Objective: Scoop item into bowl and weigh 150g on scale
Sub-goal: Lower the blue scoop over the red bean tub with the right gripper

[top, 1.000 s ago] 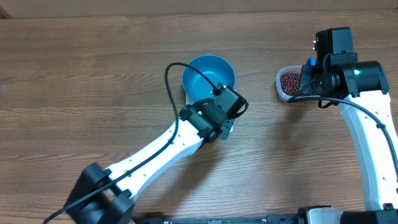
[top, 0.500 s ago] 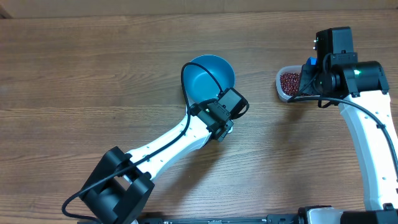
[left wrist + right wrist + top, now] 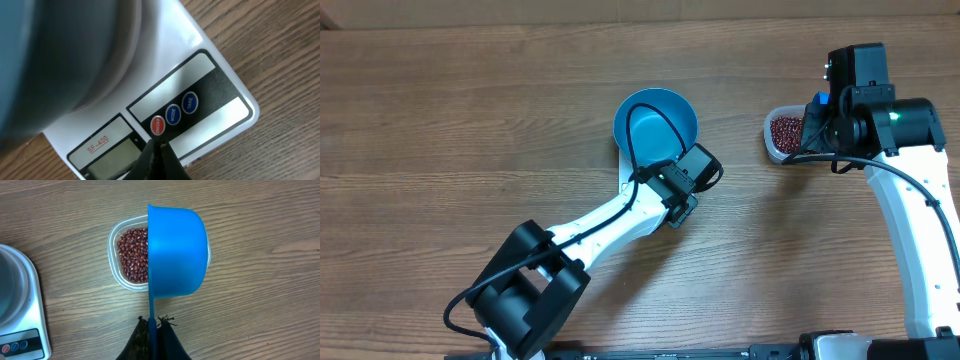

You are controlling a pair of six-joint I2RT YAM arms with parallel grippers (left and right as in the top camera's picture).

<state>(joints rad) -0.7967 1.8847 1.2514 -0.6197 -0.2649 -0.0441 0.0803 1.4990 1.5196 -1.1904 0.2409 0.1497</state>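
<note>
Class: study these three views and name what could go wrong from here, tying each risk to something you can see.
1. The shut left end effector is at the scale's red ON/OFF button, beside MODE; a small slip may press the wrong one.
2. The left arm's cable loops over the bowl; it may block pouring.
3. The right end effector grips the scoop by its thin handle; beans may spill in transit.

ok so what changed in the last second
The left arm swung its elbow in from the lower left toward the middle, and its shut left claw lowered toward the scale. Nothing was grasped or released. The right claw, its blue scoop, the beans and the bowl stayed put.
</note>
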